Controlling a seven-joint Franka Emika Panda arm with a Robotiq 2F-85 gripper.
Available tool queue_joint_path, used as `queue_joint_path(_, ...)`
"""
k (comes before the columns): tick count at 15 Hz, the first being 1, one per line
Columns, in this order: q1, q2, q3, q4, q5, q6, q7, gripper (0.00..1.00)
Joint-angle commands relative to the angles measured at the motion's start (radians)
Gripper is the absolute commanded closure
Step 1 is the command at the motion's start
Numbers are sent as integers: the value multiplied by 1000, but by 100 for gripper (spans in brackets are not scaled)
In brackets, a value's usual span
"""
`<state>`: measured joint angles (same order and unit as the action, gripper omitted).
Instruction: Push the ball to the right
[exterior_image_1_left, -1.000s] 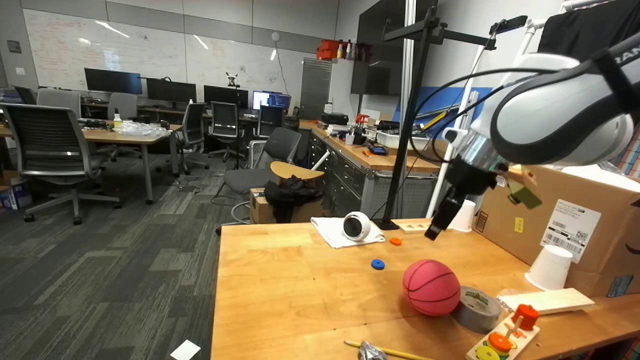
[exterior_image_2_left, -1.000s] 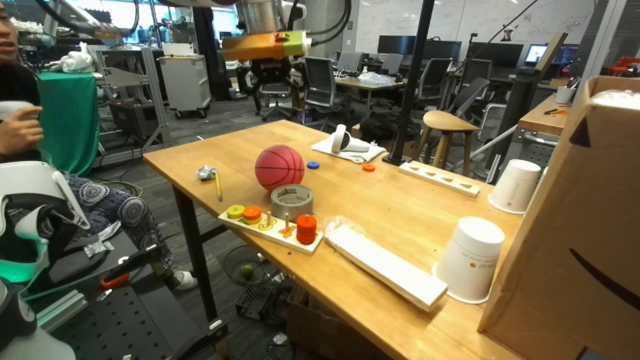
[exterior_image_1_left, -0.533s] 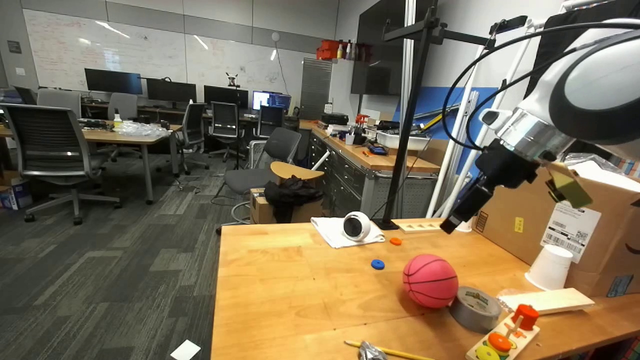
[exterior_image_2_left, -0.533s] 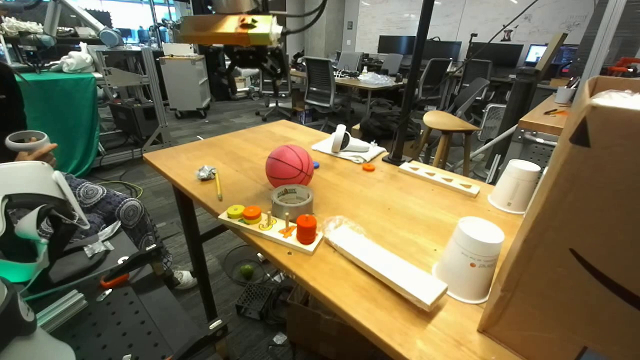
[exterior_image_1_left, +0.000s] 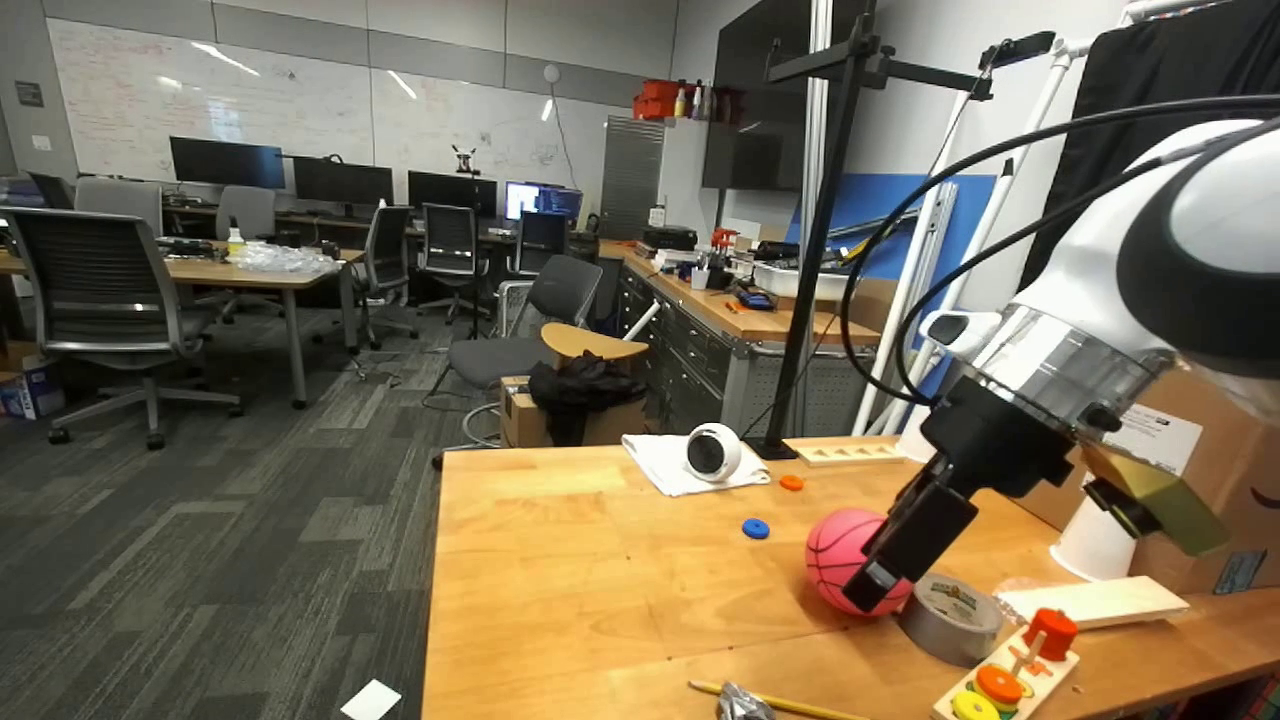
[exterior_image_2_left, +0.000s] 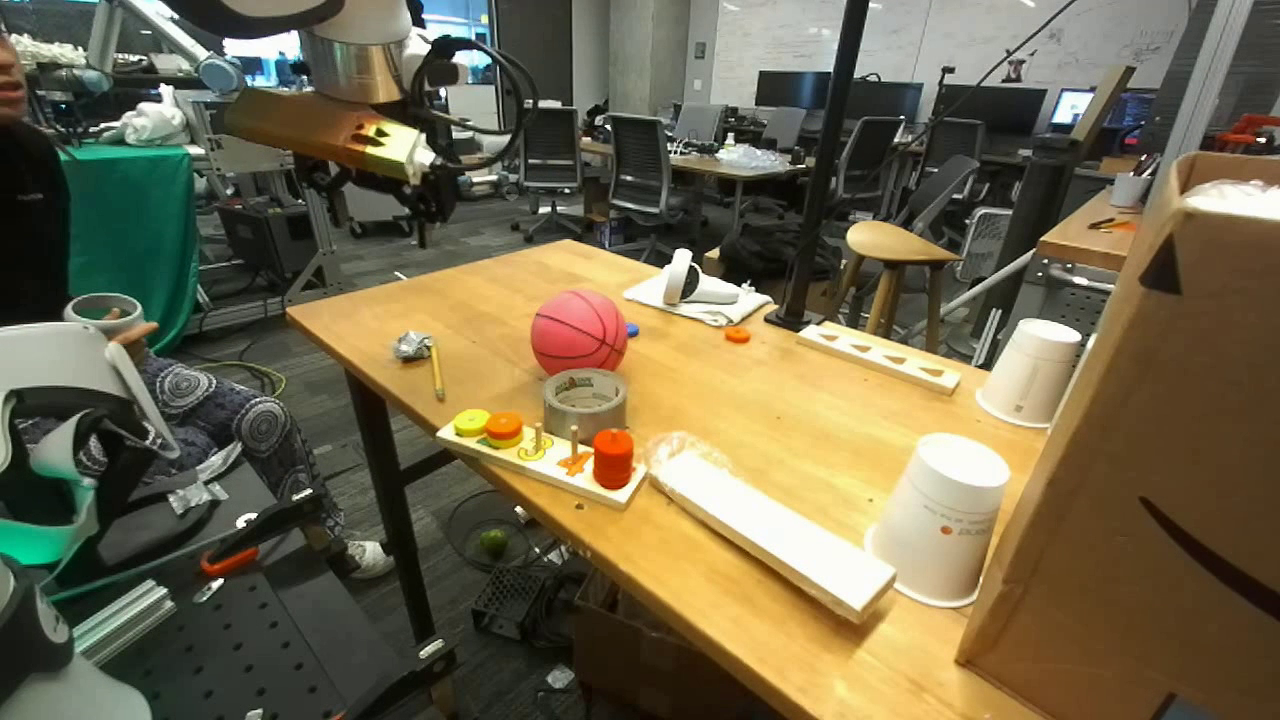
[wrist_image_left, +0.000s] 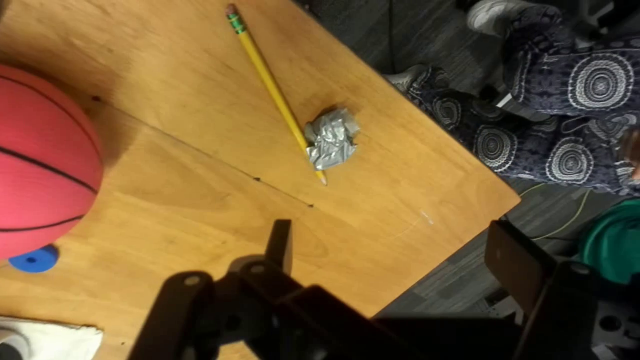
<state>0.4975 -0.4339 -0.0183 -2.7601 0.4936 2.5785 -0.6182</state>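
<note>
Jaws: wide apart along the bottom of the wrist view, a corner of the table (wrist_image_left: 165, 225) showing between them.
Gripper (wrist_image_left: 392, 245): black, its fingertips at lower middle and lower right of the wrist view; in an exterior view the gripper (exterior_image_2_left: 385, 205) hangs at upper left.
Ball (wrist_image_left: 45, 160): pink-red, on the table, cut off by the left edge of the wrist view, apart from the jaws; in an exterior view the ball (exterior_image_2_left: 579, 332) is near the middle, and in an exterior view the ball (exterior_image_1_left: 835, 555) is at lower right, partly covered by the gripper.
Blue disc (wrist_image_left: 34, 260): lower left of the wrist view, near the ball.
Pencil (wrist_image_left: 272, 92): yellow, slanting across the upper middle of the wrist view.
Silver wad (wrist_image_left: 332, 139): crumpled, overlapping the pencil near its point.
Tape roll (exterior_image_2_left: 585, 408): in an exterior view, just below the ball; contact cannot be told.
Peg board (exterior_image_2_left: 512, 458): in an exterior view, below the tape roll, bearing coloured rings (exterior_image_2_left: 613, 460).
</note>
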Motion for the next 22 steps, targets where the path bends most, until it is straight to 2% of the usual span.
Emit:
queue_joint_path(1, 35, 47, -6, 1, 73, 17, -24, 0)
queue_joint_path(5, 27, 157, 23, 32, 103, 50, -28, 0)
queue_joint_path(10, -7, 346, 86, 123, 83, 104, -13, 0)
queue_joint_path(14, -101, 465, 140, 238, 0, 106, 10, 0)
queue_joint_path(16, -163, 520, 148, 289, -77, 108, 27, 0)
queue_joint_path(20, -307, 600, 99, 350, -311, 103, 112, 0)
queue_joint_path(21, -342, 611, 67, 365, -414, 102, 153, 0)
queue_joint_path(22, -310, 591, -31, 386, -502, 93, 158, 0)
